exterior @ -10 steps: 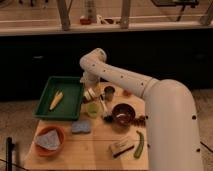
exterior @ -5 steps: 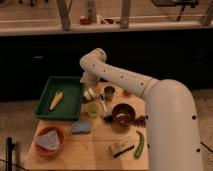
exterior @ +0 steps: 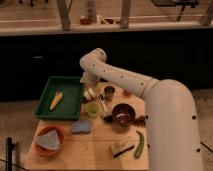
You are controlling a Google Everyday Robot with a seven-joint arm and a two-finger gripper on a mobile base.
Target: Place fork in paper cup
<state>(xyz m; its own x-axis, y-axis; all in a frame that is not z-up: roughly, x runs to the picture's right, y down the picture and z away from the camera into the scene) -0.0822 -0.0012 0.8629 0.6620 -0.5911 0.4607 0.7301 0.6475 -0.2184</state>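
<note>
My gripper [exterior: 92,94] hangs from the white arm [exterior: 120,75] over the back middle of the wooden table [exterior: 100,150], just right of the green tray. A thin pale fork-like piece [exterior: 103,105] slants down from under the gripper toward the brown bowl; I cannot tell whether it is held. A small greyish cup [exterior: 108,92] stands right next to the gripper on its right. A yellow-green cup [exterior: 93,109] stands just in front of the gripper.
A green tray [exterior: 70,107] with a yellow item [exterior: 56,100] sits at the left. A brown bowl [exterior: 122,113], a blue sponge [exterior: 81,126], an orange bowl [exterior: 49,141] with a cloth, a green vegetable [exterior: 139,145] and a small brush [exterior: 121,147] lie in front.
</note>
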